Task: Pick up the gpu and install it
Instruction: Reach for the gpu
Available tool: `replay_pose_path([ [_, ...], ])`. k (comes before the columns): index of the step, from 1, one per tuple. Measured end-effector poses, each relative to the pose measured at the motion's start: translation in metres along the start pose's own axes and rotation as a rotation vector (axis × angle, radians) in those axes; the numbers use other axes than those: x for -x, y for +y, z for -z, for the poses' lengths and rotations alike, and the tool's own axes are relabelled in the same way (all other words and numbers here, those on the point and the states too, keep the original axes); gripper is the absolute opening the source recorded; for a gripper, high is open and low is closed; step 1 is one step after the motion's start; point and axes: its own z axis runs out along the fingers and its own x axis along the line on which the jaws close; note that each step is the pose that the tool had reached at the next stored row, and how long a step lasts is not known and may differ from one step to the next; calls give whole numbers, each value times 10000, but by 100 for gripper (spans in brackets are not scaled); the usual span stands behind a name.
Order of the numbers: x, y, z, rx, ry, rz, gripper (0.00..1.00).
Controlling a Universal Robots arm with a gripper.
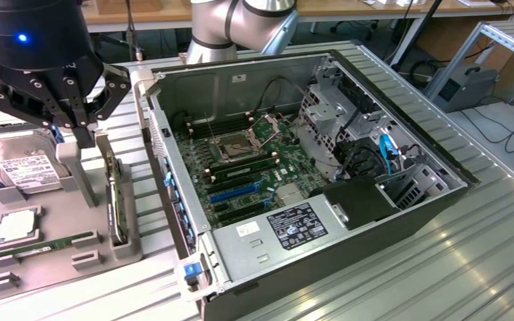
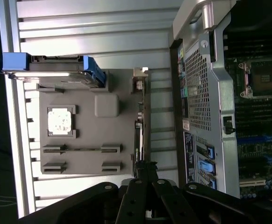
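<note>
Now the gripper [image 1: 80, 134] hangs over the far part of the grey holder [image 1: 130, 249], its fingers pressed together with nothing between them. The gpu [image 1: 112, 194] stands on its long edge in a slot of this holder, near the gripper, at about 5 o'clock from it in the exterior view. The hard drive [image 1: 21, 164] lies at 8 o'clock. At 3 o'clock, beside the holder, stands the open computer case [image 1: 417, 200], its motherboard [image 1: 257, 167] facing up.
</note>
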Motion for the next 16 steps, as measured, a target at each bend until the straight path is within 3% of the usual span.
replay_pose_path([
  [16,4,-108,3,-3,1,0,11],
])
